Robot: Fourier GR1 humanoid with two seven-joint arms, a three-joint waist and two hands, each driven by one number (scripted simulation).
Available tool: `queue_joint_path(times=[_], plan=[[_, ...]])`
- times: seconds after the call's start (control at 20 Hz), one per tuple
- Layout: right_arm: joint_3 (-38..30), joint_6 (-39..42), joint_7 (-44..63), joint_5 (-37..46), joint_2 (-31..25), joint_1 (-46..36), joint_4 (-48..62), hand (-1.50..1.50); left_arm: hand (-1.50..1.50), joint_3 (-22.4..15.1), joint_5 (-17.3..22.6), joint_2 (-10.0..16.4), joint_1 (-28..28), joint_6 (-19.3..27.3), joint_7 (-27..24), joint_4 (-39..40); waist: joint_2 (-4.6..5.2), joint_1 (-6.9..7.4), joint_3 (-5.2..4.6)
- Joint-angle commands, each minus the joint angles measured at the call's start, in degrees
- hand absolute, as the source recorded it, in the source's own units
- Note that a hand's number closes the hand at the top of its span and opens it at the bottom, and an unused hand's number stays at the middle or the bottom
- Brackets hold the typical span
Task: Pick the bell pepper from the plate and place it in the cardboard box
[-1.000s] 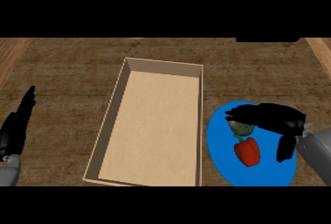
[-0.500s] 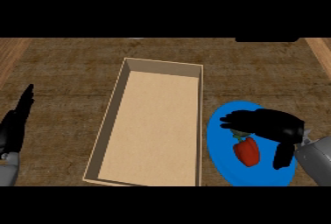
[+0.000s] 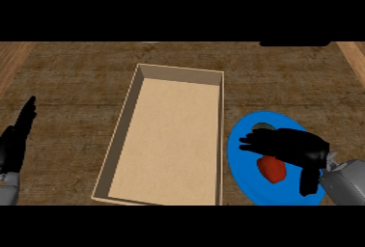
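Note:
A red bell pepper and a green vegetable lie on the blue plate at the lower right. My right hand hovers over the pepper's upper half and hides it. Its fingers reach left and its thumb points down beside the pepper, not closed round it. The long open cardboard box lies just left of the plate, and nothing shows inside it. My left hand rests open at the left edge, fingers up.
The counter is dark brown wood grain, with lighter wooden strips at the far left and far right edges. The box's right wall runs close along the plate's left rim.
My right hand has slid down the plate toward me, from over the green vegetable onto the pepper's upper end. The left hand, box and plate have stayed put.

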Motion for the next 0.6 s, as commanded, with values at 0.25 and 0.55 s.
queue_joint_path(times=[0.25, 0.55], plan=[[0.34, -3.85, 1.12, 7.70, 7.81, 0.32, 9.12, 1.50, 0.00, 1.68, -1.28, -0.73, 0.13, -2.27, 0.91, -2.44, 0.10, 0.30, 0.04], [-2.43, -16.50, -3.23, 10.67, 11.32, -0.08, 10.23, 1.50, 0.00, 1.69, -2.98, -2.52, 0.76, -1.39, -0.61, -1.03, 0.10, 0.33, 0.04]])
